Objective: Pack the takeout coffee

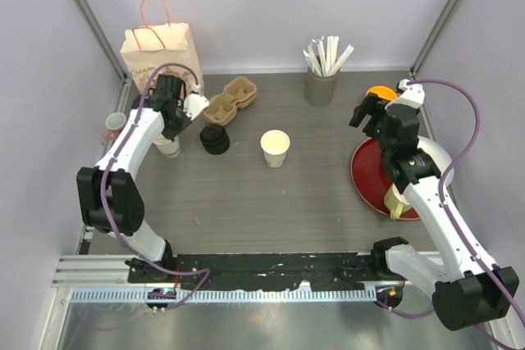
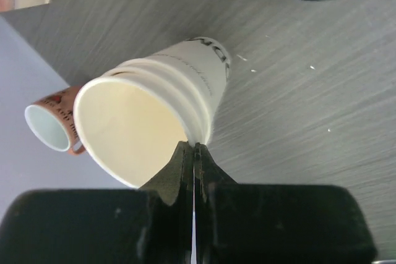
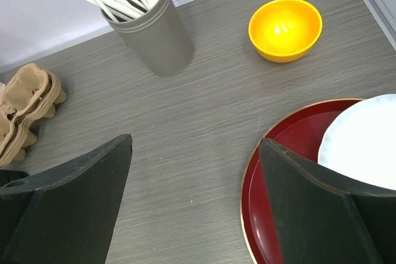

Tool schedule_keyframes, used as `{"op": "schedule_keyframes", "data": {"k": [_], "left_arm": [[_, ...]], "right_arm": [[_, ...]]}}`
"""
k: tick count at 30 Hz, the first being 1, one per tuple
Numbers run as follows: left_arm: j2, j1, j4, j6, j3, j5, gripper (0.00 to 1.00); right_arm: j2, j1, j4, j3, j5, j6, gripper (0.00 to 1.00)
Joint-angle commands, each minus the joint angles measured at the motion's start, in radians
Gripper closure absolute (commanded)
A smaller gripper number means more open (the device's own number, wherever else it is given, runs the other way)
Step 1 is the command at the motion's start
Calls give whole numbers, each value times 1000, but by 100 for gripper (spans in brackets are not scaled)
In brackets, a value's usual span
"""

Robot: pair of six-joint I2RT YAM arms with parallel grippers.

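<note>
Plainly, the takeout coffee [image 1: 275, 147] stands upright and lidless mid-table, well apart from both claws. The left gripper [image 2: 193, 153] is pinched closed at the stack of cups [image 2: 154, 109] on the left. The right gripper [image 3: 195, 196] gapes wide at the far right.

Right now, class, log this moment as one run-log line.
left jaws: shut at cup stack rim | right jaws: open, empty | takeout coffee: lidless, upright
</note>
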Motion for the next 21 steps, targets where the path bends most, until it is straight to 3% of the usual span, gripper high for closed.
{"op": "schedule_keyframes", "data": {"k": [1,4,8,11,14,16,19,21], "left_arm": [[-40,-8,64,-6,-7,-54,100],[-29,-5,-1,-20,129,-39,100],[-44,-7,21,-32,140,-39,100],[-51,-8,-54,-69,200,21,100],[-63,-7,-43,-45,104,18,100],[-63,-13,-53,-46,14,4,100],[-83,-17,-116,-109,86,107,100],[-87,-31,-153,-121,135,93,100]], "right_arm": [[-3,-2,48,5,-10,8,11],[-2,-3,46,10,-11,5,11],[-3,-2,48,7,-11,15,11],[-7,-3,42,5,-13,17,11],[-10,-2,48,0,-10,14,11],[1,-2,61,2,-60,14,12],[48,4,113,14,-247,55,16],[97,20,181,31,-374,118,21]]}}
